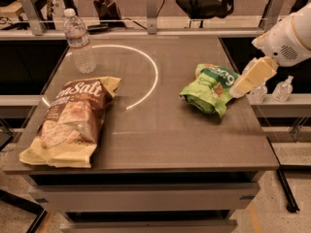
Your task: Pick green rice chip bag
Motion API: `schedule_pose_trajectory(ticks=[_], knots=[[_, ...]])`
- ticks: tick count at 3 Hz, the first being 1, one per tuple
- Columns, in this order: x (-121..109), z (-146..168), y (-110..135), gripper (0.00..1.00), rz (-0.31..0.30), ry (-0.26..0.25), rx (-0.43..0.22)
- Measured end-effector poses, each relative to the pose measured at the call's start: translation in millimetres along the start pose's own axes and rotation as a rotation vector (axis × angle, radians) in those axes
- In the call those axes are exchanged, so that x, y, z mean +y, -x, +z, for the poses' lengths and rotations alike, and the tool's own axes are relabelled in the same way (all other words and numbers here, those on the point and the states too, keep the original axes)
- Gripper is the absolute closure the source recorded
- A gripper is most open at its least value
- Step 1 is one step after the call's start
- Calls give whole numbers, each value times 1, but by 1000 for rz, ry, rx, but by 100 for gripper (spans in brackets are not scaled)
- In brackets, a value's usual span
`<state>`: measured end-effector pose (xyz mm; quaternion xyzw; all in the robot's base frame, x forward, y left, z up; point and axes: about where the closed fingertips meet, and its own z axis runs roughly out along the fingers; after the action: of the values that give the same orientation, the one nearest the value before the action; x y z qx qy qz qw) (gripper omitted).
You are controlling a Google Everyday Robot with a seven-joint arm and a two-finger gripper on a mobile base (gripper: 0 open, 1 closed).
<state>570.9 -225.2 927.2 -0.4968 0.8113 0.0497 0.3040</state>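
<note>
The green rice chip bag (210,88) lies on the right half of the dark table (160,130), crinkled, with a dark green logo patch facing up. My gripper (239,89) comes in from the upper right on a white arm. Its cream-coloured fingers (253,75) reach down to the bag's right end, over the table's right edge. Whether it touches the bag does not show.
A large brown-and-yellow "Salt" chip bag (70,120) lies at the front left. A clear water bottle (78,41) stands at the back left. Two small clear bottles (272,90) sit on a ledge right of the table. A rail (146,32) runs behind.
</note>
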Motion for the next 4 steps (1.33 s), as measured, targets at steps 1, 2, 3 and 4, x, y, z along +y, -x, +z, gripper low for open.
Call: schedule_pose_trajectory(ticks=[1, 2, 3, 4], knots=[[-1, 17, 0, 0, 24, 20, -12], [0, 36, 0, 0, 54, 73, -19], [-2, 53, 0, 0, 56, 122, -46], [0, 70, 0, 0, 68, 173, -55]])
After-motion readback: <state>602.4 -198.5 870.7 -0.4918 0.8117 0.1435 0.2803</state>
